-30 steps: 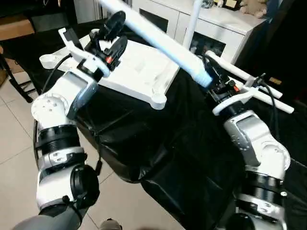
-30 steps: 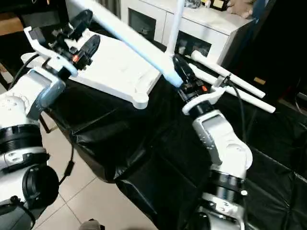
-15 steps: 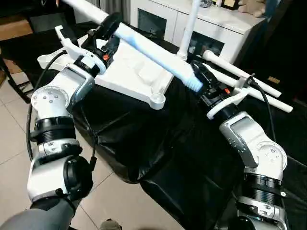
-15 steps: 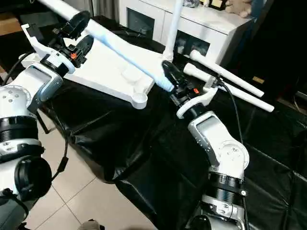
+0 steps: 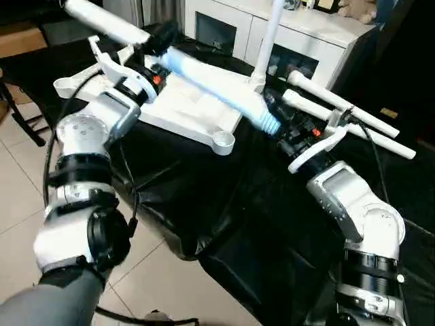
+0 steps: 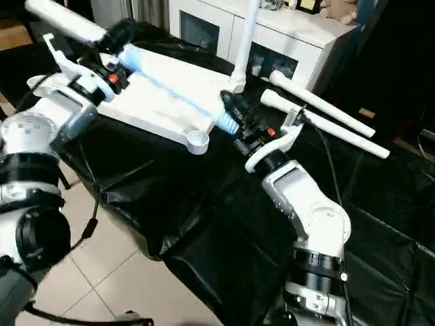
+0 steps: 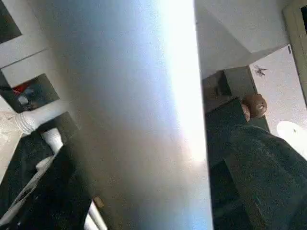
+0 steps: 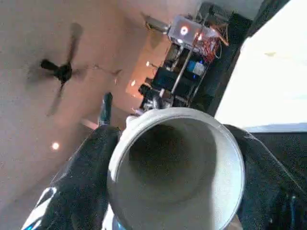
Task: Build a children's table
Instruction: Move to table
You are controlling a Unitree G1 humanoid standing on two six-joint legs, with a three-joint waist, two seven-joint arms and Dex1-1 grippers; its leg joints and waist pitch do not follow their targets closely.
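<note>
1. Black cloth (image 5: 224,204) is covering the bench in front of us, and a white cabinet (image 5: 272,27) with glass doors is standing behind it.
2. We are keeping the tabletop (image 5: 183,102) on that cloth with its ribbed underside up, one leg (image 5: 268,41) already standing upright in its far corner socket, and two spare legs (image 5: 346,115) lying just beside our right arm.
3. We are carrying a fourth leg (image 5: 204,71) almost level above the tabletop: our right gripper (image 5: 282,125) is clamping its two black fingers (image 8: 84,163) around the threaded, open end, while our left gripper (image 5: 153,44) is spreading wide around the shaft further up.
4. We are judging that the leg could tip or swing, because the left jaws are standing so wide that they seem only to cradle it, leaving one grip at the very end of a long lever.
5. We are also risking a knock against the upright leg, which is standing close behind the carried one.
6. We are seeing the near corner socket (image 5: 223,140) sitting empty; the leg's hollow end is likewise holding nothing, and a skewed entry there could jam the thread.
</note>
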